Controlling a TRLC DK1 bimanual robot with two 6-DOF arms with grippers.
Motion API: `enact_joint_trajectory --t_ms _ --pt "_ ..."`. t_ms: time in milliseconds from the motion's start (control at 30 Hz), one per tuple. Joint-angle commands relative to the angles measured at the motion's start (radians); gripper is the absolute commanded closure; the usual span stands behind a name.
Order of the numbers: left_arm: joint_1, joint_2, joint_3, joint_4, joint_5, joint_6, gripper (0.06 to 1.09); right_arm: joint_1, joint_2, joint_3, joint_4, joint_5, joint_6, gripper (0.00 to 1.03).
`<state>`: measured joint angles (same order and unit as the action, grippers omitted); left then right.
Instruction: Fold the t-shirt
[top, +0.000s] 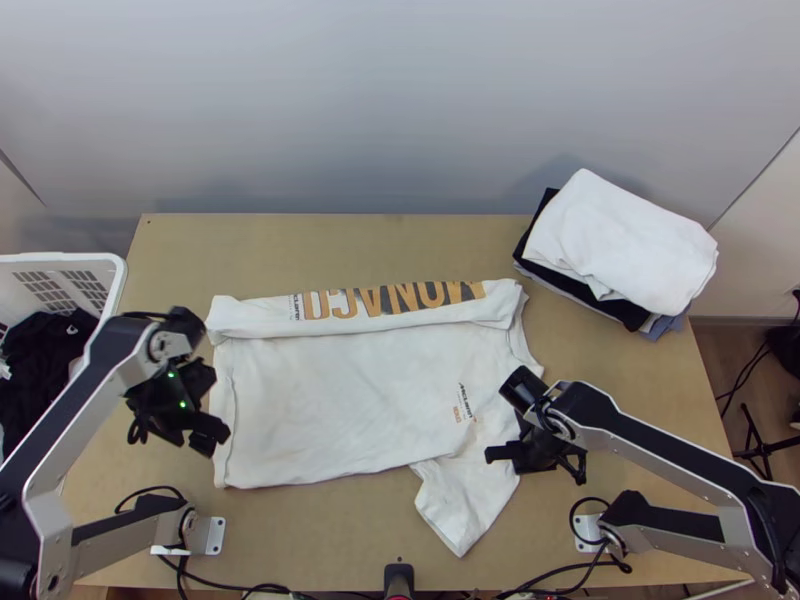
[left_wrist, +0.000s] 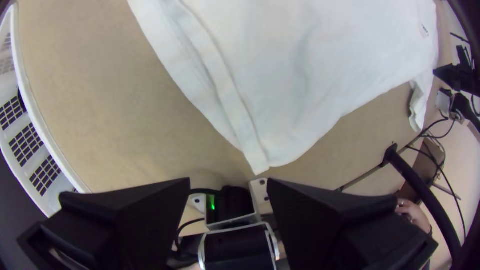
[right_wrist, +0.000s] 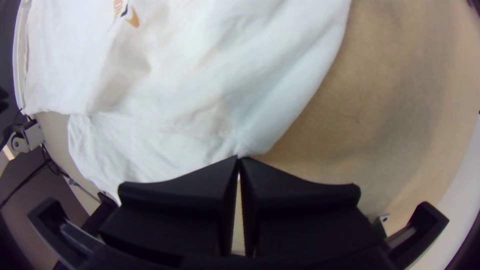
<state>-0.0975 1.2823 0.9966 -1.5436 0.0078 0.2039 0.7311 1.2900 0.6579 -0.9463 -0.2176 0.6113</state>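
- Had the shirt (top: 330, 400) lying crosswise on the tabletop (top: 400, 245), mostly flat, probably to offer hem and shoulder to separate arms.
- Had the far side turned inward in a long strip, print (top: 390, 303) upward, presumably to narrow the body.
- Held the right pincer (right_wrist: 238, 158) closed, tips together on the shirt's outer edge by the near sleeve (top: 465, 510), likely to draw that side inward.
- Held the left pincer (left_wrist: 228, 183) wide apart and empty near the hem corner (left_wrist: 259, 162), seemingly to pinch there next and lift evenly.
- Had the stack (top: 620, 245) and basket (top: 60, 256) off to opposite sides, perhaps to leave folding room.
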Motion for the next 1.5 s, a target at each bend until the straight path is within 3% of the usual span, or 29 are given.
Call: enact_joint_trajectory --t_ms 0,667,700,800,833,1000,1067,1467 --pt "-0.085 0.097 -0.095 -0.004 -0.019 0.019 0.34 0.008 -0.006 0.002 0.017 0.003 -0.01 0.99" --pt "-0.232 0.229 -0.174 0.123 0.02 -0.058 0.35 -0.007 0.015 0.008 0.047 0.004 -0.01 1.0" --pt "-0.243 0.233 -0.174 0.134 0.026 -0.069 0.41 -0.009 0.017 0.009 0.049 0.004 -0.01 1.0" --pt "-0.266 0.242 -0.179 0.152 0.054 -0.086 0.78 -0.015 0.015 0.011 0.047 0.004 -0.013 1.0" --pt "-0.271 0.25 -0.179 0.166 0.054 -0.1 0.83 -0.018 0.015 0.009 0.049 0.004 -0.015 1.0" --pt "-0.28 0.276 -0.19 0.175 0.054 -0.103 0.86 -0.052 0.006 0.016 0.047 0.003 -0.041 1.0" --pt "-0.28 0.285 -0.193 0.195 0.052 -0.104 1.05 -0.068 -0.003 0.023 0.047 0.003 -0.051 1.0" --pt "-0.099 0.295 -0.173 0.215 0.031 0.008 1.05 -0.168 -0.12 0.023 0.047 0.043 -0.179 1.0"
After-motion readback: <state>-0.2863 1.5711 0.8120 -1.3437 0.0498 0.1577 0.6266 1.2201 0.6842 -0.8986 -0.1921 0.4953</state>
